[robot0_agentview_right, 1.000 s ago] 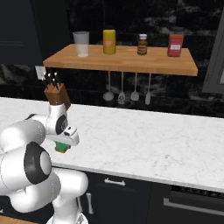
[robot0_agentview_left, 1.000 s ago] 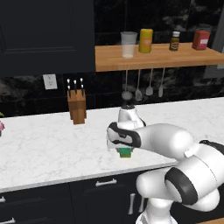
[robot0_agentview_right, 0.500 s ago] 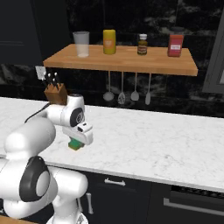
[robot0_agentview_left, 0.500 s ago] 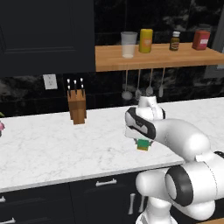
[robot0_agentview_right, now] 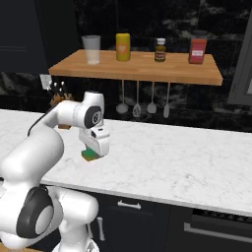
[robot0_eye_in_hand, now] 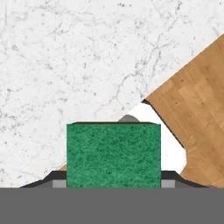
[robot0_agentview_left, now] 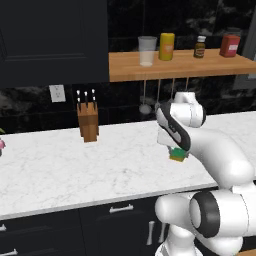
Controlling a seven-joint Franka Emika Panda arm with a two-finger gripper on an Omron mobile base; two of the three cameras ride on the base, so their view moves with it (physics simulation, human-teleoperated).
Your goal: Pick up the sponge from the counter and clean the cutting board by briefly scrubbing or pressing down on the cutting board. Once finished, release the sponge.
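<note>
The white arm bends forward over the counter (robot0_agentview_left: pixel 60 170), its gripper (robot0_agentview_right: pixel 91 154) pointing down, clamped on the sponge (robot0_eye_in_hand: pixel 113 155), a rough green block held above veined white marble. Beyond lies the brown, grained floor.

Kitchen: white marble bench (robot0_agentview_left: pixel 75 165) over dark cabinets (robot0_agentview_left: pixel 75 230), knife block (robot0_agentview_left: pixel 88 121), wall shelf (robot0_agentview_right: pixel 138 69) of jars, hanging utensils (robot0_agentview_right: pixel 142 101), wall outlet (robot0_agentview_left: pixel 57 93).
</note>
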